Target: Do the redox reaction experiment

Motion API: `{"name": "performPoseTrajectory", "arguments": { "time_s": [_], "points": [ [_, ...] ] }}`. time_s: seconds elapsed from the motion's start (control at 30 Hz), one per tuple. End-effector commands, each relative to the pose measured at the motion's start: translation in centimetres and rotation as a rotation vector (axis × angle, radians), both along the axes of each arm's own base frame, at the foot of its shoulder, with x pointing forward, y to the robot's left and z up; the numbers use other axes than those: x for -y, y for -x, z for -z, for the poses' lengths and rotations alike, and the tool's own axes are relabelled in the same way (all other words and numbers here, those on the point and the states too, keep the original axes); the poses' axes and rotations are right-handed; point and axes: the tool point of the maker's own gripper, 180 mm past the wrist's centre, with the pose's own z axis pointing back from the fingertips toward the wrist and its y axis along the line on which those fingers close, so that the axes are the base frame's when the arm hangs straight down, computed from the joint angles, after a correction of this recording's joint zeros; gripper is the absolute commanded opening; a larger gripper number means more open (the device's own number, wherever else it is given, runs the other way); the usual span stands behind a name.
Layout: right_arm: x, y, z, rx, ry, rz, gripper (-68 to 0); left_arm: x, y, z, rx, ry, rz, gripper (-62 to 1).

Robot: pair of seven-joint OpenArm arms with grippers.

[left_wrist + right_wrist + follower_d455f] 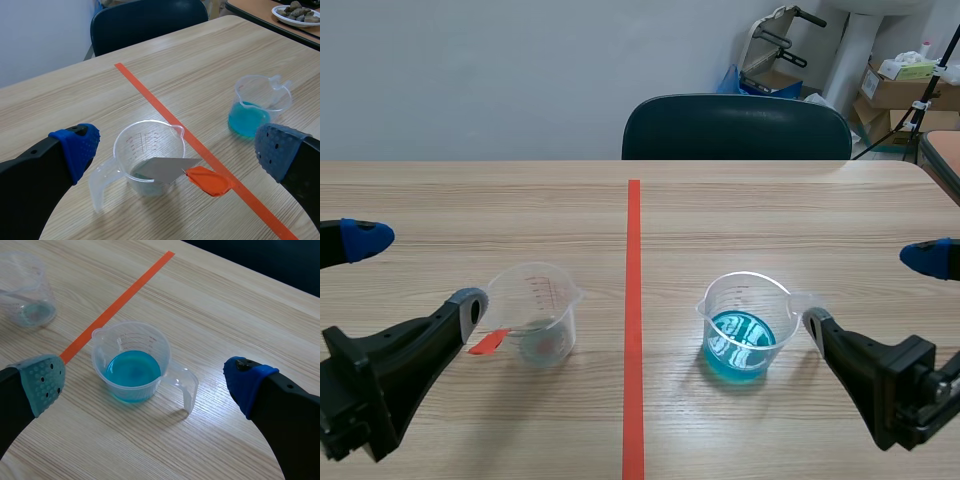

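At the left of the bench (pixel 440 200), left jaws released and spread wide, a clear cup (pixel 150 160) just ahead between them, upright, with a grey metal strip (pixel 162 169) leaning inside and its orange tab (pixel 209 181) sticking out past the rim. Then the orange tape line (pixel 633 300). Right of it, well apart, a second cup (pixel 132 362), upright, holding blue liquid (pixel 132 370), handle toward the right jaws, likewise released and empty. Probably time to fetch the blue cup: close squarely on handle or wall, lift level, tip slowly by the spout over the strip's cup, steadying that cup and sparing the tab.
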Motion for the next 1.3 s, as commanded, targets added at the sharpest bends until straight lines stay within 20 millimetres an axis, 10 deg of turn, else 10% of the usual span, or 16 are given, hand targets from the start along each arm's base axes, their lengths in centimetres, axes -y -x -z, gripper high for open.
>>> {"name": "performPoseTrajectory", "arguments": {
  "time_s": [0.0, 0.8, 1.27],
  "points": [
    [-0.1, -0.4, -1.0, 0.042, -0.019, -0.002, 0.4, 0.3, 0.0, -0.9, 0.022, 0.019, 0.005, 1.4],
    [-0.1, -0.4, -0.9, 0.042, -0.019, -0.001, 0.4, -0.7, 0.7, -0.2, -0.009, -0.004, -0.023, 1.4],
    [-0.2, -0.4, -1.0, 0.042, -0.022, -0.006, 0.4, -4.5, 6.9, 4.0, -0.253, -0.103, -0.100, 1.4]
  ]
}}
